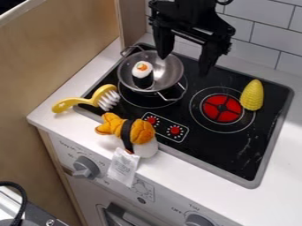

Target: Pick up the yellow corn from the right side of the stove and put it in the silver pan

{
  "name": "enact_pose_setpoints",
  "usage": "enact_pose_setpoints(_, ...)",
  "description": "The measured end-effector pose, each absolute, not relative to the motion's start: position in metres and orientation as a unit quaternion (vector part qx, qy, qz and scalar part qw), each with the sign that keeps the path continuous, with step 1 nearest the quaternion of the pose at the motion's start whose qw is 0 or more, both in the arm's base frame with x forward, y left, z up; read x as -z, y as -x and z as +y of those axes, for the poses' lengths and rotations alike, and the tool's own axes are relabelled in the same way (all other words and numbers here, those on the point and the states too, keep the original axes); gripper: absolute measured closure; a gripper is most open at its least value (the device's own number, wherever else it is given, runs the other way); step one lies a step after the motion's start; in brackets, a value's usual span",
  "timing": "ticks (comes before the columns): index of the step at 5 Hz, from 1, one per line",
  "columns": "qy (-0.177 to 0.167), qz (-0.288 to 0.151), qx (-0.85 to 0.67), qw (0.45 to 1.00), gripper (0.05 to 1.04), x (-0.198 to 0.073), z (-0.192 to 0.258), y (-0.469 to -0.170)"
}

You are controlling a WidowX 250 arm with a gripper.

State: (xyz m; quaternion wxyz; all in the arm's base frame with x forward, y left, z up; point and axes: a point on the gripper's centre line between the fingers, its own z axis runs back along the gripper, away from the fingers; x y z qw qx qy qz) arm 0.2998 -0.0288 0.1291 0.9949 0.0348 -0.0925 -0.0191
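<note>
My gripper (184,65) hangs over the back of the stove, its two fingers wide apart with nothing between them. Below its left finger is a silver pot (167,70) with two handles, on the back left burner. A sushi toy (142,75), white and black with an orange top, lies inside the pot. To the right, a yellow corn toy (252,95) stands by the red burner (221,108). A yellow brush (88,101) with white bristles rests across the stove's left edge. An orange and white shrimp sushi toy (137,136) with a black band and a tag lies at the front edge.
The black stove top (221,152) has a grey rim and red knobs in its middle front. White counter (194,176) surrounds it. A wooden panel (65,48) rises on the left, and a tiled wall (268,37) stands behind. Grey oven knobs (86,167) are on the front face.
</note>
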Motion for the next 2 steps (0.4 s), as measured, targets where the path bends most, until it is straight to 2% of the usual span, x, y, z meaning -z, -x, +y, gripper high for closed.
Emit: enact_pose_setpoints(2,-0.04,-0.062,-0.019,0.997,0.086,-0.12,-0.044,-0.303)
